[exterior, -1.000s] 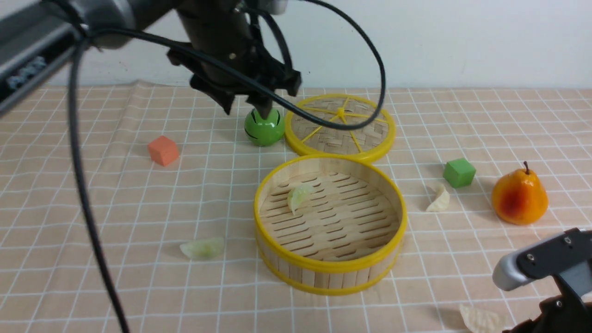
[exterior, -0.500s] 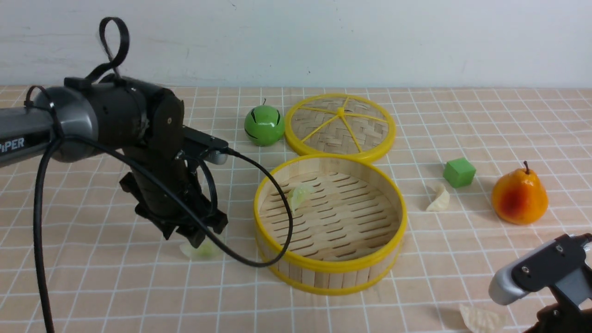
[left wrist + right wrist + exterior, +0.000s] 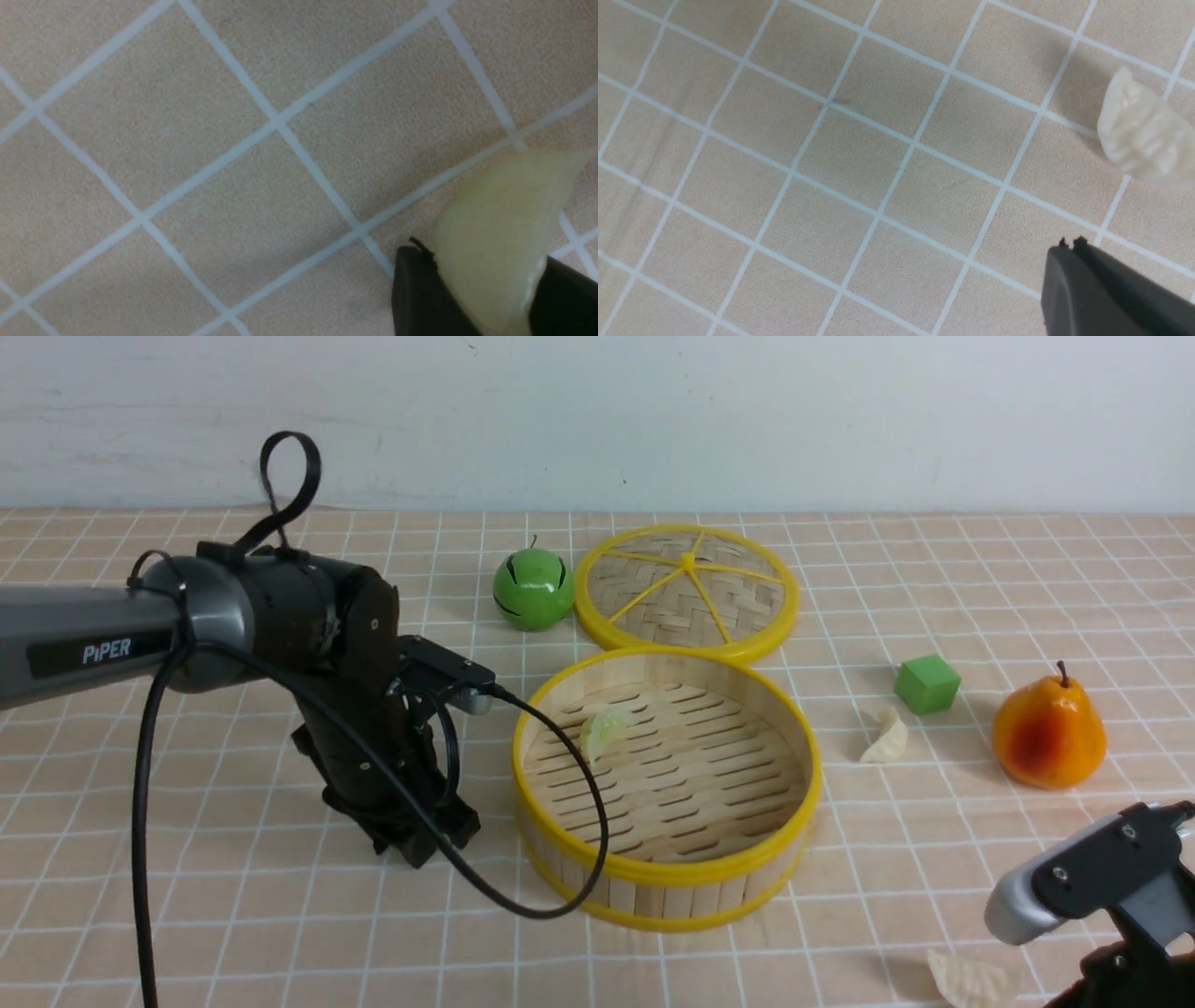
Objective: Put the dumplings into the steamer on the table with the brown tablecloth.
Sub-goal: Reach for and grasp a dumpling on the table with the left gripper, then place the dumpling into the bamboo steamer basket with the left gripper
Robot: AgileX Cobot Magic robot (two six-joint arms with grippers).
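Swinging down from behind the steamer (image 3: 667,896), the left gripper (image 3: 422,840) had settled on the brown tablecloth (image 3: 233,915) just to its left, hiding that spot in the front view. Only its wrist view showed why: the pale green dumpling (image 3: 500,224) sat between the two dark fingers, jaws closing on it, still down on the cloth. That looked like the second pickup nearly secured, with a lift over the rim to follow. Another green dumpling (image 3: 605,730) already lay on the slats. Meanwhile the right gripper (image 3: 1070,243) had shut empty, tips together near one cream dumpling (image 3: 1143,135); the other cream dumpling (image 3: 887,739) waited beside the green cube (image 3: 927,684).
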